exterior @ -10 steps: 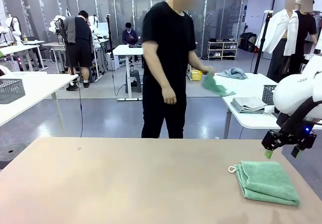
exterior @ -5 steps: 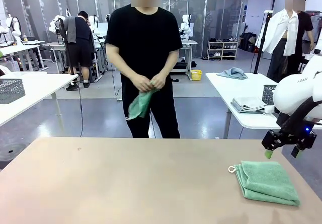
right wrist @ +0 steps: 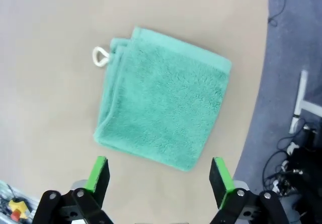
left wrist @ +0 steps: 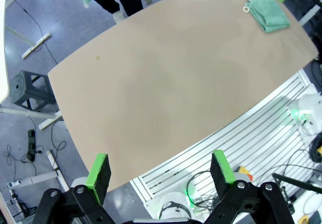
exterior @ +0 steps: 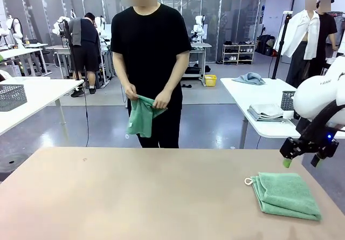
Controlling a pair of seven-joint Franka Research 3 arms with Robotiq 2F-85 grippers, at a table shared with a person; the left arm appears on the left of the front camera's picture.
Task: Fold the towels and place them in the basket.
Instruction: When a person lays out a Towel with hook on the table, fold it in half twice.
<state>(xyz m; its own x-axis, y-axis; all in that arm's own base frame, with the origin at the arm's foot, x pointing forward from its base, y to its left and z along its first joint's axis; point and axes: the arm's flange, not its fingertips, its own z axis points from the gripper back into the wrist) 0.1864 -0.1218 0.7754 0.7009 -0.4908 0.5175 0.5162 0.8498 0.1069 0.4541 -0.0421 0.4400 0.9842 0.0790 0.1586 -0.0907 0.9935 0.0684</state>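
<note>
Folded mint-green terry towel (right wrist: 163, 100) lies near tan table (exterior: 135, 197) right edge, below my right gripper (exterior: 301, 163). It and left gripper (left wrist: 161, 169): jaws spread, empty. Person's hands (exterior: 145, 98) hold second mint-green towel (exterior: 141, 117). My worry: pinching top layer only unfolds it.

one piece of print can be read in the front view. it stands on the white shell of the right arm (exterior: 318, 97), on the rounded link above the right end effector (exterior: 302, 163). the lettering (exterior: 325, 81) is small, dark and in capitals, and it reads "fran". the word runs on toward the right side of the picture, and the rest of it cannot be made out. any other marks farther off in the room are too small or too blurred to read.
</note>
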